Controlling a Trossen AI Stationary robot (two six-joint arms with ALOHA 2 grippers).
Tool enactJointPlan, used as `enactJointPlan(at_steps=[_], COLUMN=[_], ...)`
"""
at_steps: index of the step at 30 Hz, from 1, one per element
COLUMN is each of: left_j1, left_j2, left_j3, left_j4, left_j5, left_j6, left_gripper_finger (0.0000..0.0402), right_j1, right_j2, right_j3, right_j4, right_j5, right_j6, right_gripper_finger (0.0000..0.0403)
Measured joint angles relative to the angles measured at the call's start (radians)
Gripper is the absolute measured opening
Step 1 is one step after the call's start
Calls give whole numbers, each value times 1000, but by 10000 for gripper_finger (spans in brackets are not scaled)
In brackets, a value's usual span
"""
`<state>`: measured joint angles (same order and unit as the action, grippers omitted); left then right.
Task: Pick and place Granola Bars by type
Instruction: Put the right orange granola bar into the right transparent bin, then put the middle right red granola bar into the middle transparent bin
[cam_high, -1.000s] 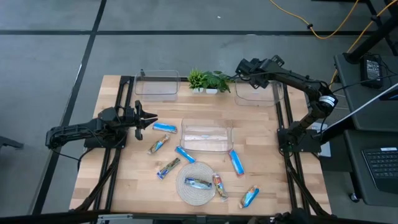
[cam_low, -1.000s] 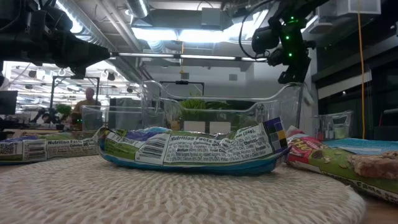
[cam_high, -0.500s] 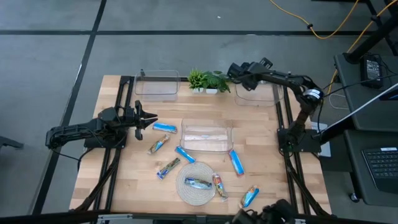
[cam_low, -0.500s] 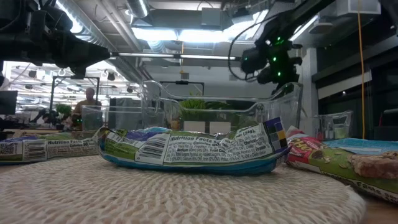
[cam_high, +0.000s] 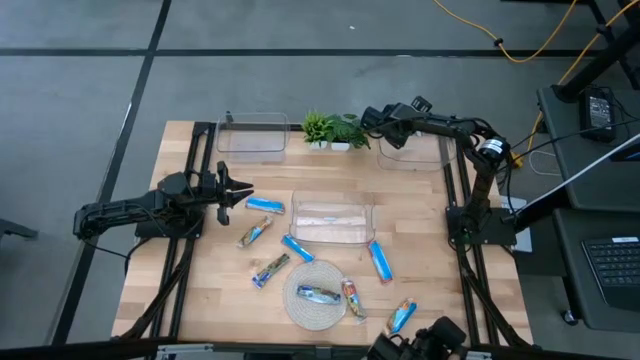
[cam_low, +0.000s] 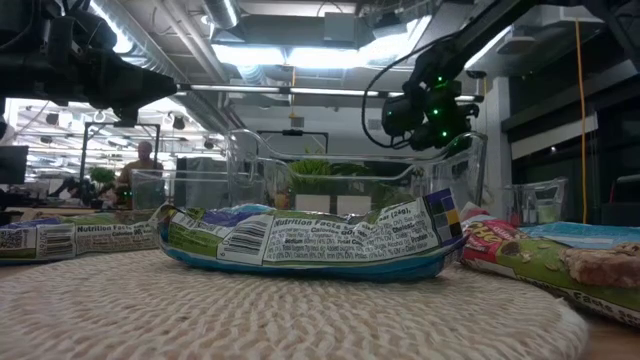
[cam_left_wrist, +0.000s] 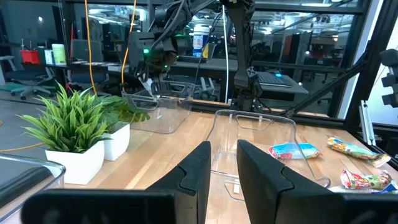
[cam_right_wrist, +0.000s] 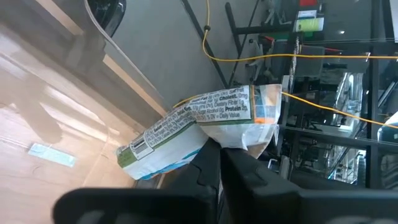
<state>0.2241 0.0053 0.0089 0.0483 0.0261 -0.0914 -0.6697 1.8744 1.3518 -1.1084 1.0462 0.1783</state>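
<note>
Several granola bars lie flat on the table: blue ones (cam_high: 265, 205) (cam_high: 297, 247) (cam_high: 380, 260), a brownish one (cam_high: 255, 232), another (cam_high: 271, 269) and a blue-orange one (cam_high: 401, 316). Two more (cam_high: 318, 294) (cam_high: 352, 297) rest on the round woven mat (cam_high: 300, 312); one of them (cam_low: 300, 240) fills the low view. My right gripper (cam_high: 374, 117) is in the air at the far-left corner of the far right clear bin (cam_high: 410, 150), shut on another bar (cam_right_wrist: 205, 127). My left gripper (cam_high: 235, 190) is open, level above the table, left of the blue bar. My right gripper pinches the granola bar between its two shut fingers (cam_right_wrist: 208, 165) at the middle of one long edge (cam_right_wrist: 214, 142). The bar lies across the fingers with its printed back showing, kinked at the pinch. It is lifted clear of the table and the bin.
A second clear bin (cam_high: 252, 137) stands at the far left and a third (cam_high: 332, 222) in the middle. A small potted plant (cam_high: 335, 130) stands between the far bins, right beside my right gripper. A dark object (cam_high: 430, 342) shows at the near edge.
My right gripper, still shut on the bar, has swung toward the table's left along the far edge, from over the far right bin to its far-left corner near the plant, and has come lower. A dark object has come in at the near edge.
</note>
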Motion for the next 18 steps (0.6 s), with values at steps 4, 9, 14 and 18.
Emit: enactJointPlan(at_steps=[4,9,14,18], left_j1=[0,0,0,0], left_j2=[0,0,0,0], left_j3=[0,0,0,0], left_j4=[0,0,0,0], left_j5=[0,0,0,0], left_j6=[0,0,0,0], left_gripper_finger=[72,72,72,72], right_j1=[0,1,18,38], right_j2=[0,0,0,0], right_j3=[0,0,0,0], right_j4=[0,0,0,-1], right_j5=[0,1,32,61], right_j6=[0,0,-2,-3], right_gripper_finger=[33,55,82,105])
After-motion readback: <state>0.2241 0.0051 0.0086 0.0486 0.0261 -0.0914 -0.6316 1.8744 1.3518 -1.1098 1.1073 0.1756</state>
